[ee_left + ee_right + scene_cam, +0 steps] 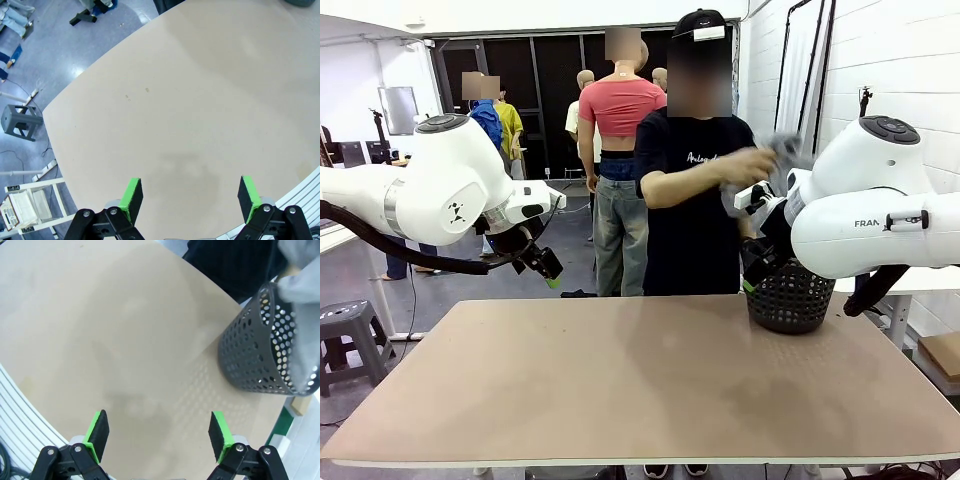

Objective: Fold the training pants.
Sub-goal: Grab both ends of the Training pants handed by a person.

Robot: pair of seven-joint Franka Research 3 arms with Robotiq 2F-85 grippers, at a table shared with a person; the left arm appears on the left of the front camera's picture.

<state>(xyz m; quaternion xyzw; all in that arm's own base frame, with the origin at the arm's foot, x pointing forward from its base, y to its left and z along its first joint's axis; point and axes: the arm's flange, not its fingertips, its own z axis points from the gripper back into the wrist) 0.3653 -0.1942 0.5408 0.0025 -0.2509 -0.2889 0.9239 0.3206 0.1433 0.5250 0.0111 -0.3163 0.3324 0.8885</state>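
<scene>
The big tan table (620,380) takes up most of the room in front of me, its top bare apart from one basket at the far right corner. The white left arm (450,185) comes in from the left and hangs above the table's far left edge. The white right arm (870,210) bulks in from the right, over the basket.

Across the table stands a person (695,215) in a black T-shirt and black cap, with a hand (742,166) lifted towards the right arm. That hand grips the training pants (784,148), a light grey bundle up at chest height, blurred in the front view. In the right wrist view the grey cloth (300,287) rises out of the mouth of the basket (255,350), and the light background shows pale through the holes in the wall. The basket is dark, round and perforated, standing upright on the table.

The left gripper (549,272) is in the air, clear of the table. The left wrist view shows its green pads (131,199) spread wide with nothing between them. The right gripper (750,277) sits just beside the basket's near left side. Its pads (97,434) are likewise released and wide apart, with only bare tabletop under them.
</scene>
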